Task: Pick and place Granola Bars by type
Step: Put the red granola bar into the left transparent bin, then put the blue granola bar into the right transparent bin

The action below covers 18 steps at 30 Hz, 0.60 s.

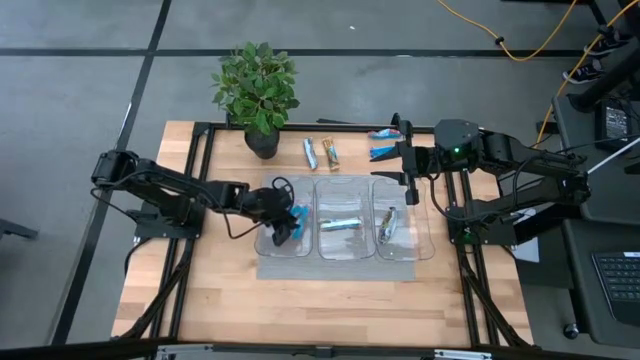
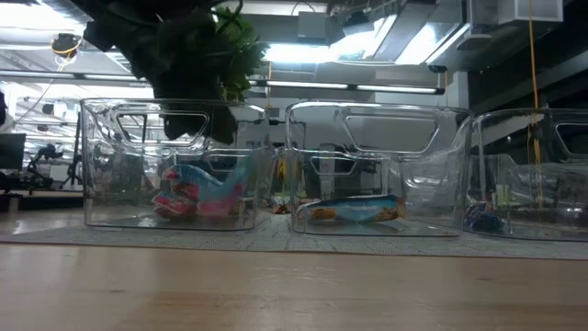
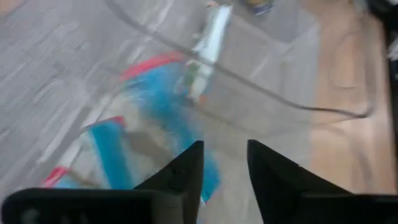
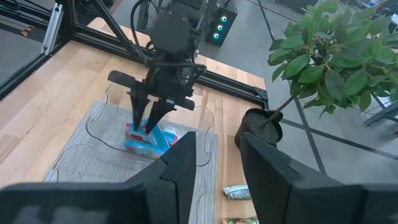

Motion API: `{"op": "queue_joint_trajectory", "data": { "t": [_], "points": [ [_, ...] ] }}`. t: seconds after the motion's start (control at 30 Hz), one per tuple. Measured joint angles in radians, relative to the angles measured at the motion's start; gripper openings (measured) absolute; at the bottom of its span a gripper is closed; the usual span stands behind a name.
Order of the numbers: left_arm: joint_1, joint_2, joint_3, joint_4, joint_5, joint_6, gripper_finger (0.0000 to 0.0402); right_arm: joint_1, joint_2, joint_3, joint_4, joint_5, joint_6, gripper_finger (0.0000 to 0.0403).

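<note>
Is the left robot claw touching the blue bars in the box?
Cannot tell. In the right wrist view the left gripper fingertips overlap the blue bars; no gap or contact shows plainly.

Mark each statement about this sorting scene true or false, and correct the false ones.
1. Three clear bins sit side by side on a grey mat. True.
2. The left gripper is over the leftmost bin. True.
3. The potted plant stands inside the middle bin. False: it stands on the table behind the bins.
4. All granola bars are already in bins. False: several bars lie on the table behind the bins.
5. The right gripper holds a bar. False: its fingers are empty.
</note>
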Motion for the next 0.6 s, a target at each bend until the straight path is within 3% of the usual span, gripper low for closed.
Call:
{"op": "queue_joint_trajectory", "data": {
  "t": [0.27,0.6],
  "points": [
    [-0.033,0.000,0.053,0.034,0.006,0.041,0.0172,0.000,0.000,0.000,0.000,0.000,0.000,0.0129],
    [-0.099,0.000,0.218,0.027,0.006,0.190,0.0182,0.000,0.000,0.000,0.010,0.000,-0.019,0.0129]
  ]
}}
